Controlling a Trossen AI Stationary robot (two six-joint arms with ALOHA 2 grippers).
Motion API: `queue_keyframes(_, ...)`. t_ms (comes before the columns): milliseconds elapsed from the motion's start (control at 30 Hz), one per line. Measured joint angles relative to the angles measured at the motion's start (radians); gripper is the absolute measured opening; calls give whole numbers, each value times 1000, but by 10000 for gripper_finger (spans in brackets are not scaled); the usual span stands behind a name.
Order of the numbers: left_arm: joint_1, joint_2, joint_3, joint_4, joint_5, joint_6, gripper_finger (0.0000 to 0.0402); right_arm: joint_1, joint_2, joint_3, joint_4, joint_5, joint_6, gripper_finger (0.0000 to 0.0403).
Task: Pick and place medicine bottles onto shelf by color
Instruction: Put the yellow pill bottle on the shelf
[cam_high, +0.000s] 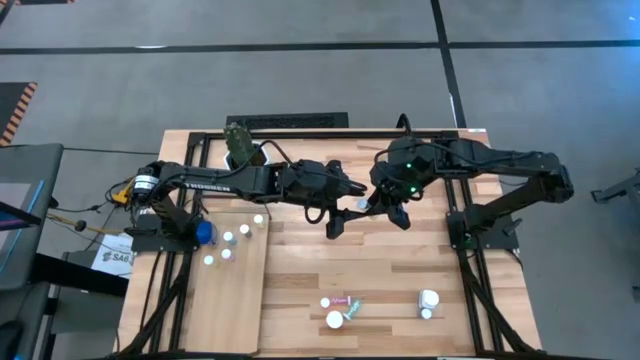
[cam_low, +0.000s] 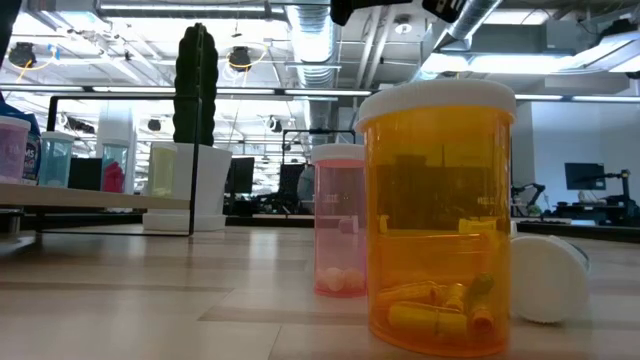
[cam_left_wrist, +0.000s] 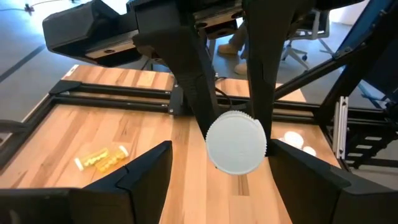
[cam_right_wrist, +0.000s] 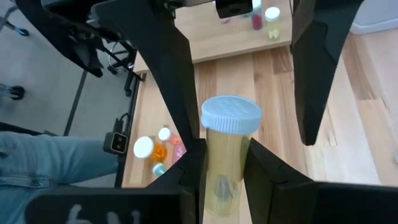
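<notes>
Above the middle of the table, my right gripper is shut on a pale yellowish medicine bottle with a white cap. My left gripper faces it, open. Its two fingers stand on either side of the cap end; whether they touch it I cannot tell. The shelf, a pale board at the table's left, carries several bottles. Several more medicine bottles stand or lie on the table near its front edge. The low view shows an amber bottle and a pink one standing upright there. My right gripper pinches the bottle's body between its two fingers, behind the cap. The fingers come from the table's right, slanting down, and lie along the bottle. The bottle is lifted clear of the table, its cap end pointing away from the gripper toward my left gripper.
A white pot with a cactus stands at the far side. Two more bottles sit at the near right. An amber bottle lies on its side on the planks. Black frame rails run along both sides of the table.
</notes>
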Motion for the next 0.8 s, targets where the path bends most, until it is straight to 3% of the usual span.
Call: queue_keyframes(800,21,1,-1,5,69,-13,85,1,0,0,-30,1,-44,88)
